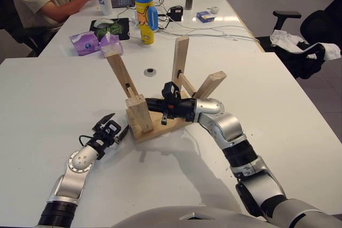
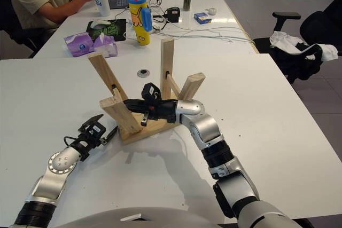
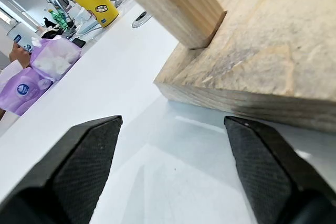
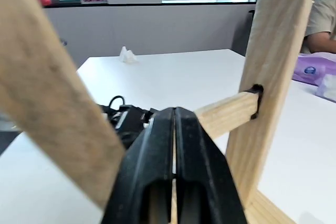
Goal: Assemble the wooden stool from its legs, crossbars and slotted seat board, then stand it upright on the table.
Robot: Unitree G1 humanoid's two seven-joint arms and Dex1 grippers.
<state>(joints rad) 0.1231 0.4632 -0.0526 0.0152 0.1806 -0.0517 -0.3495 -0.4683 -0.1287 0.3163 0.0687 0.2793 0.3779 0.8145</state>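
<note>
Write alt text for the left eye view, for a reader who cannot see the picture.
An upside-down wooden stool lies with its seat board down on a white table, four legs pointing up. The right gripper is in among the legs; the left gripper is by the board's near corner, jaws open. Behind stands a yellow cup.
</note>
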